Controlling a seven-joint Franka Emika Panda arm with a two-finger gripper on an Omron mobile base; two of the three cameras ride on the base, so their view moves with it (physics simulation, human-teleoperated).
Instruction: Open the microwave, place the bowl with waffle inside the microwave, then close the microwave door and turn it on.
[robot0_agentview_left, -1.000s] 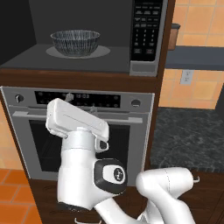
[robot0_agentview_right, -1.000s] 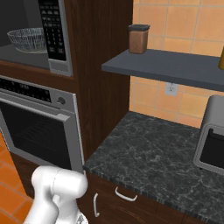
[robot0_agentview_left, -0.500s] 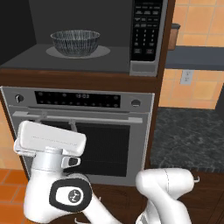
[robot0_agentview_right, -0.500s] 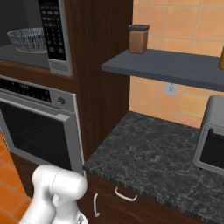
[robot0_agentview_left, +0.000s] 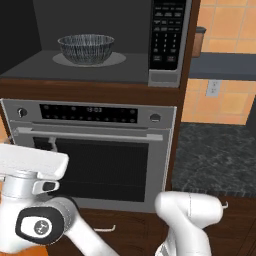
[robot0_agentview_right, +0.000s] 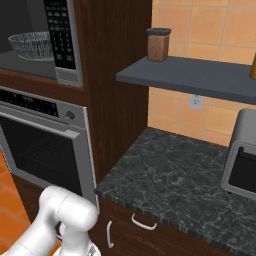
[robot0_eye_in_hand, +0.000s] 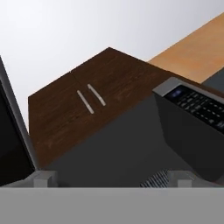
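Note:
The microwave (robot0_agentview_left: 100, 45) stands open, its grey inside bare to view, with the black keypad column (robot0_agentview_left: 169, 32) at its right. On the turntable sits the striped bowl (robot0_agentview_left: 86, 48), also seen from the right side as the bowl (robot0_agentview_right: 31, 45). The bowl's wall hides the waffle. The microwave door (robot0_eye_in_hand: 11, 131) is swung out to the left, a dark glass panel in a silver frame. My gripper (robot0_eye_in_hand: 112, 178) is open with nothing between its fingertips (robot0_eye_in_hand: 43, 178). It looks up into the cavity from below, and a striped edge of the bowl (robot0_eye_in_hand: 155, 179) shows low down. My white hand (robot0_agentview_left: 30, 162) hangs in front of the oven, low left.
The silver oven (robot0_agentview_left: 85, 150) with its bar handle lies under the microwave. To the right are a dark stone counter (robot0_agentview_right: 170, 175), a shelf with a brown canister (robot0_agentview_right: 159, 45), and a toaster oven (robot0_agentview_right: 245, 155). Brown upper cabinets (robot0_eye_in_hand: 87, 100) sit above the microwave.
My arm has swung down and to the left, from in front of the oven's control panel to low at the left edge. The bowl and microwave have not moved.

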